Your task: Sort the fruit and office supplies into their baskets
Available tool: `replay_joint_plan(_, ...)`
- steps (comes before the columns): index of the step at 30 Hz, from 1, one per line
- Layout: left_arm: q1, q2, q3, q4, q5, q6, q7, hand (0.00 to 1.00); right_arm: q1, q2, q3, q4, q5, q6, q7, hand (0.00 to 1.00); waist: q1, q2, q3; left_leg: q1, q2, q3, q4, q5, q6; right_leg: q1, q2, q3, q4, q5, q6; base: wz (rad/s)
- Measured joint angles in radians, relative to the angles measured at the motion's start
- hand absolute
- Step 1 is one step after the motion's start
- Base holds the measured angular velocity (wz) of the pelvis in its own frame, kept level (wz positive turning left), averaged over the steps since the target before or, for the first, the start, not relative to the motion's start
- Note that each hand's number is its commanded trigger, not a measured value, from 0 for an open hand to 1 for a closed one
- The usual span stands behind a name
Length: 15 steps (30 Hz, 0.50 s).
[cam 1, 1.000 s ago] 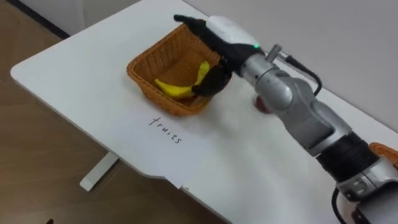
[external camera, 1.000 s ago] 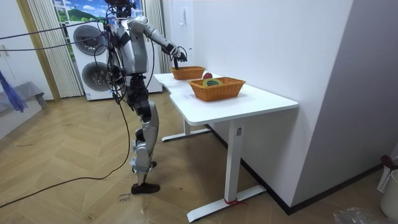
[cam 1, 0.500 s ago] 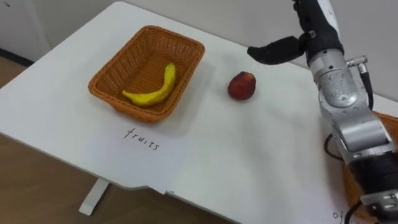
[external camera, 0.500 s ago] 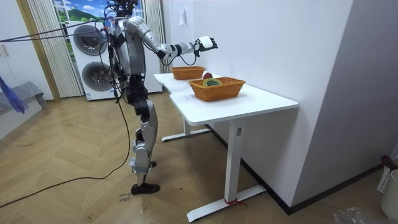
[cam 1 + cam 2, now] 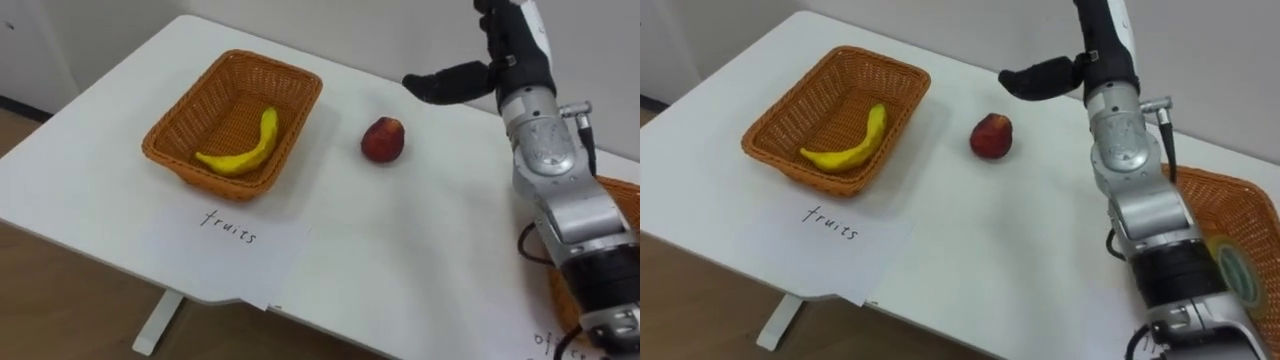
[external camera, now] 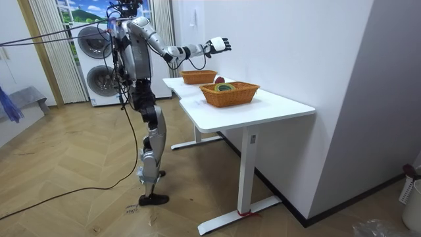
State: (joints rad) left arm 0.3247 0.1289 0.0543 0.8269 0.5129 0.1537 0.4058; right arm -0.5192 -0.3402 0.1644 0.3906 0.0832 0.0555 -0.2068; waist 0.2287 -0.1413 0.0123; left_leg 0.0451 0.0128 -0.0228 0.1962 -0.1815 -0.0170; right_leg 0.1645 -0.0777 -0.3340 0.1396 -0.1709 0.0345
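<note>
- My right hand (image 5: 513, 48) is up in the air above the far side of the white table (image 5: 420, 260), at about 1 o'clock from the apple (image 5: 382, 139) and well apart from it.
- The hand is spread and holds nothing. The thumb sticks out toward 9 o'clock, and the fingers reach straight up past the top edge of the eye views. In the room view they are fanned apart.
- The apple, red, lies bare on the tabletop at 3 o'clock from the fruit basket (image 5: 300, 85). It is near the basket but does not touch it.
- The banana (image 5: 245, 150) lies inside the fruit basket, along its floor, one end toward 12 o'clock and the other curving to 8 o'clock.
- A sheet of paper (image 5: 228, 240) with a handwritten word lies flat on the table at 6 o'clock from the fruit basket, just beside its near rim.
- A second wicker basket (image 5: 1225, 188) sits at about 4 o'clock from the apple, at the right edge of the view. My forearm crosses in front of it.
- Inside it I see a round, ringed thing (image 5: 1238, 272), half hidden by my arm. I cannot tell what it is.
- In the room view I stand upright on the wooden floor at the table's long side, my right arm stretched out level over the tabletop with the hand high above the gap between the two baskets.
</note>
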Motion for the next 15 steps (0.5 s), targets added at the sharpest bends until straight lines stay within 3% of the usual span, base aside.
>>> replay_joint_plan(6, -0.011, 0.001, -0.003, 0.0, 0.0, -0.001, -0.01, 0.0, 0.0, 0.009, 0.014, 0.065, 0.144, -0.001, -0.011, 0.0, 0.007, 0.006, -0.0007, -0.009, -0.001, -0.004, -0.004, 0.001, 0.0, -0.004, -0.001, -0.014, 0.002, 0.0, 0.0, 0.01)
replay_joint_plan(15, -0.025, -0.008, -0.021, -0.001, 0.0, 0.018, -0.043, 0.0, 0.0, 0.086, 0.019, 0.128, 0.387, 0.0, -0.006, 0.0, 0.028, 0.011, 0.0011, -0.018, -0.006, -0.006, 0.008, 0.003, 0.003, -0.007, -0.007, -0.041, 0.0, -0.001, 0.002, 0.07)
